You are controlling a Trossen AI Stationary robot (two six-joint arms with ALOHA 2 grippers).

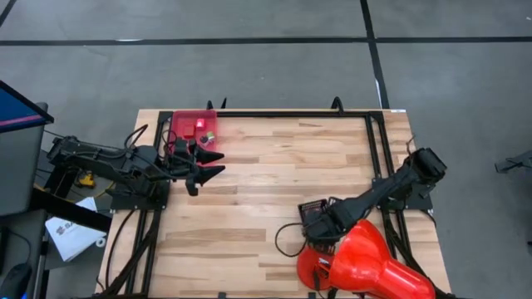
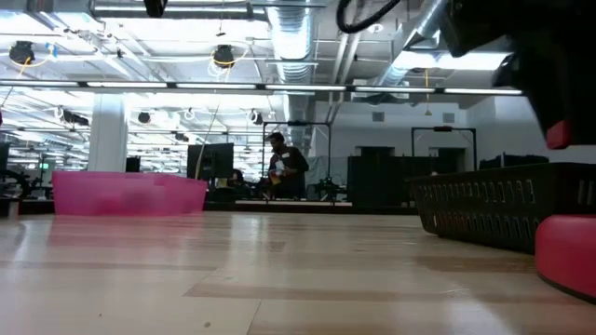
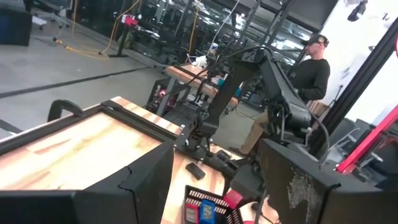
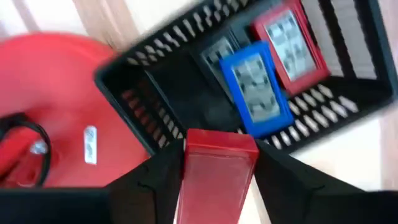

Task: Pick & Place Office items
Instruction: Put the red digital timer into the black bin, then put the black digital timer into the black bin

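Right pincer [image 4: 219,163] clamped; left pincer [image 1: 214,164] parted.

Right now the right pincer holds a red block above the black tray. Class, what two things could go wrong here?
1. The right pincer grips the red block near the black tray's wall; released here, it might catch the rim and fall outside.
2. The big red cone-shaped object lies close beside the tray, so the arm could bump it.

A rectangular red block [image 4: 219,174] is held between two dark fingers just above a black slotted tray [image 4: 149,81]. Inside the tray, a blue block [image 4: 255,87] and a red block [image 4: 289,40], both with pale faces, are laid side by side.
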